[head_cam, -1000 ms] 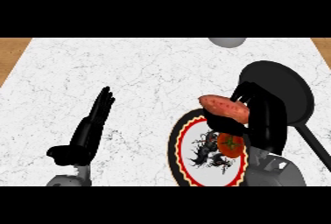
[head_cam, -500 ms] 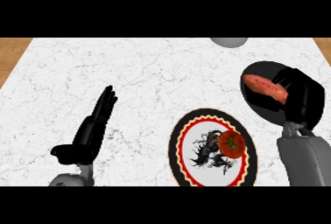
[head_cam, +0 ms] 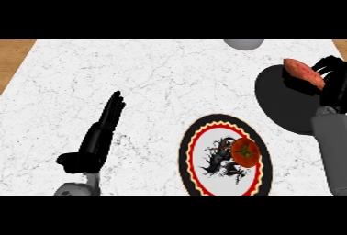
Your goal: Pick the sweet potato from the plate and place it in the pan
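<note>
The sweet potato [head_cam: 304,74], reddish orange and long, is held over the black pan [head_cam: 281,102] at the right, in the curled fingers of my right hand [head_cam: 333,81]. The pan's far right part is hidden by that hand and its grey forearm. The plate [head_cam: 211,158], white with a red and black rim and a dark drawing, lies at the lower middle and carries a red tomato [head_cam: 245,152]. My left hand [head_cam: 100,135] rests open on the counter at the left, fingers straight and pointing away, apart from the plate.
A grey round object [head_cam: 244,43] shows at the counter's far edge, cut off by the view. Brown wood [head_cam: 13,57] borders the white marble counter at the far left.
My right hand has carried the sweet potato from above the plate up and to the right, over the pan. The left hand and the tomato have stayed put.
</note>
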Motion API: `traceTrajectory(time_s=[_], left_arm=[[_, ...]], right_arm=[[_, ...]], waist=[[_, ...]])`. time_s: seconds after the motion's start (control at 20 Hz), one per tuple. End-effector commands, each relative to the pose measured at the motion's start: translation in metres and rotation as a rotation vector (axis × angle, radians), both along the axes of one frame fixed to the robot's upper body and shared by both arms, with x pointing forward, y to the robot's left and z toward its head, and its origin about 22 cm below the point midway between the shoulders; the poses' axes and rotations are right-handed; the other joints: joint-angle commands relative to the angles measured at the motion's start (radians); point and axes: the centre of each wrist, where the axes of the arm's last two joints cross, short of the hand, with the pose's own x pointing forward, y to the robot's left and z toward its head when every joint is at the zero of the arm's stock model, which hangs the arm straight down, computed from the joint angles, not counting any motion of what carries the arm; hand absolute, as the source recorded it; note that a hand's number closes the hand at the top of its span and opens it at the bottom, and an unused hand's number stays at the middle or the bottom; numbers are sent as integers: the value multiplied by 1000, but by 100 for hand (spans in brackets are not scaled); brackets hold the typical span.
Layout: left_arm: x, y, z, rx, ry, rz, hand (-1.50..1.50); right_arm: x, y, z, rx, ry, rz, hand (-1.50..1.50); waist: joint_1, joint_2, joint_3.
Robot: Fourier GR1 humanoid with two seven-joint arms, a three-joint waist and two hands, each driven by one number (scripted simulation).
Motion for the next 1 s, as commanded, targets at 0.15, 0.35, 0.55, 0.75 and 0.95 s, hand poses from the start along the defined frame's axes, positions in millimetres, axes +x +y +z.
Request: traceTrajectory(time_s=[0.15, 0.35, 0.55, 0.75, 0.95], left_arm=[[-5, -14, 4, 3, -20, -29, 0], [-4, -2, -5, 2, -22, -39, 0], [6, -9, 5, -6, -3, -39, 0], [10, -11, 13, 2, -23, -43, 0], [-2, 5, 9, -3, -19, -34, 0]], right_arm=[[13, -51, 0, 116, 186, -11, 150], [16, -42, -19, 95, 496, 74, -150], [26, -43, -8, 274, 484, 221, -150], [29, -38, -13, 270, 358, 230, -150], [18, -47, -23, 347, 133, 248, -150]], waist=[[25, 9, 1], [47, 17, -1], [35, 16, 2], [42, 19, 4], [24, 9, 3]])
